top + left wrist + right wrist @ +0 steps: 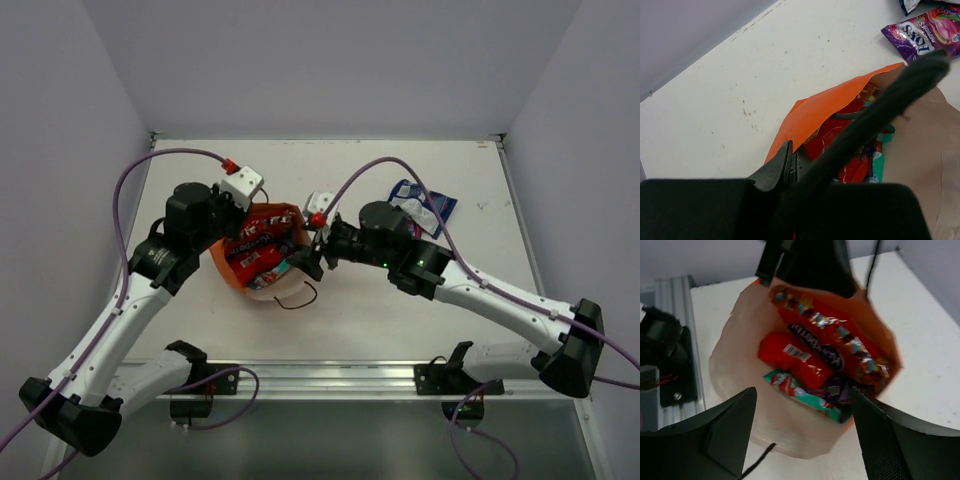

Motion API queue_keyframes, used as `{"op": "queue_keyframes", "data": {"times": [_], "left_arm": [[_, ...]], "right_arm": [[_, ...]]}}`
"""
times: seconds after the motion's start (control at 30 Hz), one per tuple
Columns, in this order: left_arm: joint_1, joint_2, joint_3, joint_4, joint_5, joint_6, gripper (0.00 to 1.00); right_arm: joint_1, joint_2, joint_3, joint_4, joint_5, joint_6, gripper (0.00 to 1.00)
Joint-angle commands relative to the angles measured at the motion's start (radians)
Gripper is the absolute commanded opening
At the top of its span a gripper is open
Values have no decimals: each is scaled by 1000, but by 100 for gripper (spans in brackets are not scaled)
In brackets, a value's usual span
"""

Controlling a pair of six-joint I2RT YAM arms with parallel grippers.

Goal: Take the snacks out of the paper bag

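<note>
From above, the paper bag (pixel 268 213) is held at a tilt over the white bench (pixel 380 310), left of centre, with its mouth turned toward the right arm. Red packets show inside it. A thin dark cord handle (pixel 298 298) loops out over the bench at the near side. The left end effector (pixel 240 225) sits at the bag's far-left edge and the right end effector (pixel 309 259) at its mouth. A blue-and-white packet (pixel 425 205) lies well apart on the bench, toward the far right.

In the left wrist view, the left end effector (pixel 800 160) is clenched on the bag's orange wall (pixel 815 115). Red and green packets lie in the opening beyond it. A purple packet (pixel 922 32) lies outside on the bench (pixel 765 70).

In the right wrist view, the right end effector (pixel 802 390) is released, its fingers (pixel 725 435) spread in front of the mouth and holding nothing. On the cream inside (pixel 740 345) lie four snacks:
- a long red packet with mixed colours (pixel 832 332)
- a dark purple packet (pixel 815 345)
- a plain red packet with a white label (pixel 792 359)
- a green packet (pixel 800 392), nearest the camera
</note>
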Motion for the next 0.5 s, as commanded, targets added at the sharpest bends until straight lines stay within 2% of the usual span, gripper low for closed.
{"op": "queue_keyframes", "data": {"times": [0.0,0.1,0.23,0.37,0.47], "left_arm": [[2,-25,3,69,49,-46,0],[1,-35,4,58,26,-101,0],[1,-73,3,49,-31,-189,0],[-4,-96,-8,49,28,-292,0],[-16,-96,-20,50,61,-356,0]], "right_arm": [[55,96,88,-41,-31,-19,77],[98,175,149,-101,44,85,77],[108,238,175,-139,161,321,76],[100,279,160,-162,342,450,76],[71,316,143,-167,374,524,75]]}}
